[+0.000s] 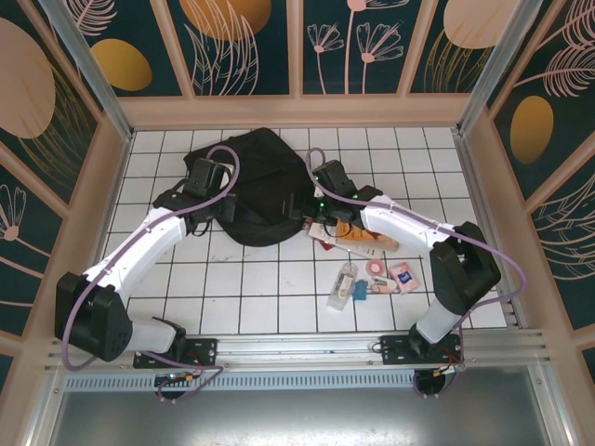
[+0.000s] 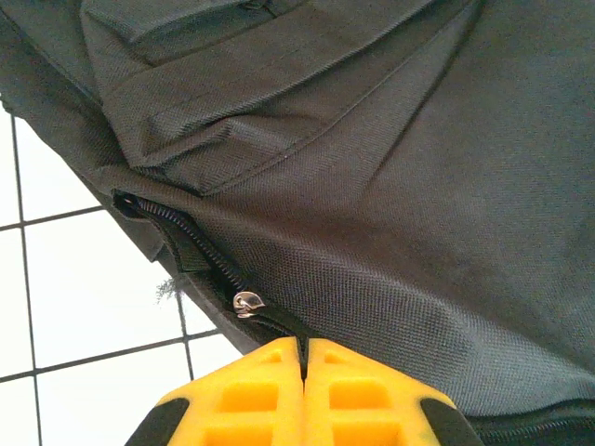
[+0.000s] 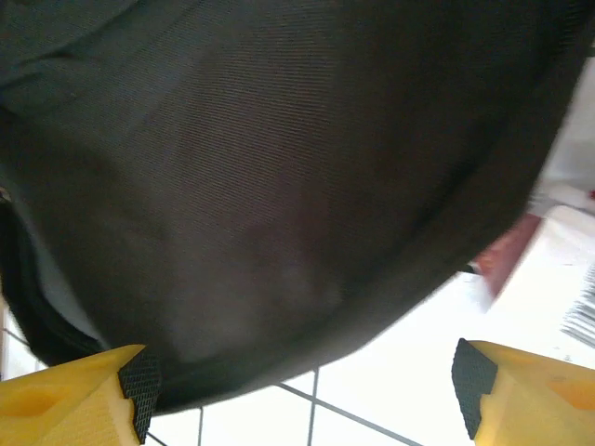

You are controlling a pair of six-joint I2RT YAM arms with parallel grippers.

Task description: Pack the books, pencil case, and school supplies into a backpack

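The black backpack [image 1: 260, 181] lies flat on the white tiles at mid-table. At its left edge my left gripper [image 1: 204, 178] is shut on the black zip pull [image 2: 279, 321], just past the silver slider [image 2: 246, 302]. In the left wrist view the yellow fingers [image 2: 363, 390] press together with the left gripper [image 2: 304, 342] tight against the backpack [image 2: 390, 186]. My right gripper [image 1: 321, 203] stands open at the bag's right edge; in its wrist view the right gripper [image 3: 305, 400] holds nothing under the backpack [image 3: 279, 167]. The orange book [image 1: 364, 240] lies right of the bag.
Loose supplies lie on the tiles in front right: a clear packet [image 1: 342, 286], a pink tape roll [image 1: 375, 268], a pale pink piece [image 1: 379, 286] and a blue-and-white card [image 1: 403, 274]. Wooden walls [image 1: 483, 186] close in the table. Bare tiles [image 1: 260, 279] lie in front of the bag.
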